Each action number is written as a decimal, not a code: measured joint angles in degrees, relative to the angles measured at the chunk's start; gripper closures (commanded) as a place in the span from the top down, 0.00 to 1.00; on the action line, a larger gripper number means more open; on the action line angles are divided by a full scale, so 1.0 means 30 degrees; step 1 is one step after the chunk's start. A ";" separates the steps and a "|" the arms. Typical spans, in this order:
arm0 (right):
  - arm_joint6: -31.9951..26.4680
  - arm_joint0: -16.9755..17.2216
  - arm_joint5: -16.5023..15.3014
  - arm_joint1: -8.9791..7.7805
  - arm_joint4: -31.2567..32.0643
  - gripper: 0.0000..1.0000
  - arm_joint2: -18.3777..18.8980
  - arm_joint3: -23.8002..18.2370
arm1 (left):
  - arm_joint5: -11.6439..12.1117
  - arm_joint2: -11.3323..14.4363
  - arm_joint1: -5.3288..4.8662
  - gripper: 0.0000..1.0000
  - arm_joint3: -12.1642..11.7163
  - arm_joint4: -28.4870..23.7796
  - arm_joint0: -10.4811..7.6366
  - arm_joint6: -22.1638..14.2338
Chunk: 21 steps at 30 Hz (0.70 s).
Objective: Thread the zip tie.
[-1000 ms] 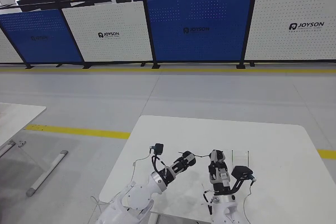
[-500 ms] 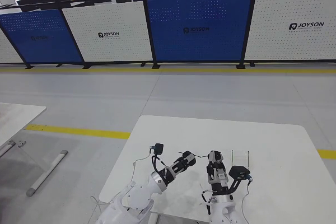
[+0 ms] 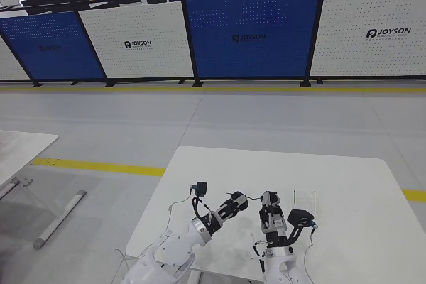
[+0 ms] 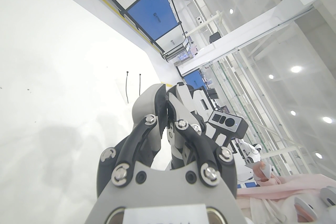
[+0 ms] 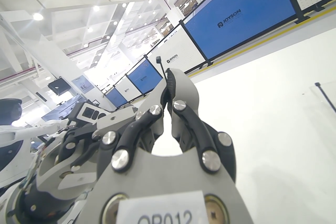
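Your right end effector (image 5: 169, 76) is clamped on the zip tie (image 5: 158, 59), your left end effector (image 4: 166, 97) closed, perhaps on its tail; threading is not yet done

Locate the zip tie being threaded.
In the right wrist view the zip tie is pinched in the right end effector, head poking past its tips; in the top view it runs to the left end effector, beside two spare ties.

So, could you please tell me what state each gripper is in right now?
Right gripper: closed on the zip tie near its head.
Left gripper: closed, apparently on the same zip tie's other end.
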State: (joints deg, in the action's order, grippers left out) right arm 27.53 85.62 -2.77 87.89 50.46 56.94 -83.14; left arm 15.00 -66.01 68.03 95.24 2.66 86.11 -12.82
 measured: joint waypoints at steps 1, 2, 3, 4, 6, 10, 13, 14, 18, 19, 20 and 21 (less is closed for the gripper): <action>0.0021 0.0014 0.0007 0.0002 -0.0093 0.00 0.0044 -0.0049 | 0.0000 0.0000 0.0000 0.00 0.0000 0.0000 0.0000 0.0000; 0.0155 0.0056 -0.0028 0.0015 -0.0360 0.00 0.0128 -0.0148 | 0.0000 0.0000 0.0000 0.00 0.0000 0.0000 0.0000 0.0000; 0.0318 0.0079 -0.0072 0.0029 -0.0546 0.00 0.0181 -0.0197 | 0.0000 0.0000 0.0000 0.00 0.0000 0.0000 0.0000 0.0000; 0.0480 0.0080 -0.0100 0.0044 -0.0641 0.00 0.0200 -0.0210 | 0.0000 0.0000 0.0000 0.00 0.0000 0.0000 0.0000 0.0000; 0.0572 0.0006 -0.0116 0.0091 -0.0630 0.00 0.0061 -0.0159 | 0.0000 0.0000 0.0000 0.00 0.0000 0.0000 0.0000 0.0000; 0.0189 -0.0189 0.0142 0.0169 -0.0356 0.00 -0.0278 0.0164 | -0.0028 0.0024 0.0007 0.00 0.0013 -0.0021 -0.0006 0.0054; 0.0176 -0.0244 0.0163 0.0205 -0.0438 0.00 -0.0302 0.0344 | 0.0028 0.0062 0.0016 0.00 0.0028 -0.0395 0.0006 -0.0031; 0.0178 -0.0233 0.0116 0.0212 -0.0475 0.00 -0.0307 0.0359 | 0.0078 0.0048 0.0011 0.00 0.0020 -0.0507 0.0020 -0.0106; 0.0328 -0.0104 -0.0321 0.0219 -0.0629 0.00 -0.0280 0.0400 | 0.0265 -0.0038 -0.0026 0.00 -0.0001 -0.0683 0.0096 -0.0306; 0.0490 -0.0037 -0.0502 0.0213 -0.0725 0.00 -0.0220 0.0390 | 0.0311 -0.0061 -0.0034 0.00 0.0004 -0.0635 0.0115 -0.0276; 0.0710 0.0063 -0.0788 0.0192 -0.0796 0.00 -0.0113 0.0376 | 0.0370 -0.0091 -0.0045 0.00 0.0011 -0.0507 0.0146 -0.0194; 0.0856 0.0131 -0.0979 0.0168 -0.0767 0.00 -0.0023 0.0370 | 0.0403 -0.0107 -0.0053 0.00 0.0012 -0.0404 0.0174 -0.0136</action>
State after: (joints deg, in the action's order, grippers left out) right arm 30.09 86.01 -5.71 88.39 48.16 56.87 -82.03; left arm 16.21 -66.33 67.87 95.28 1.45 86.63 -13.23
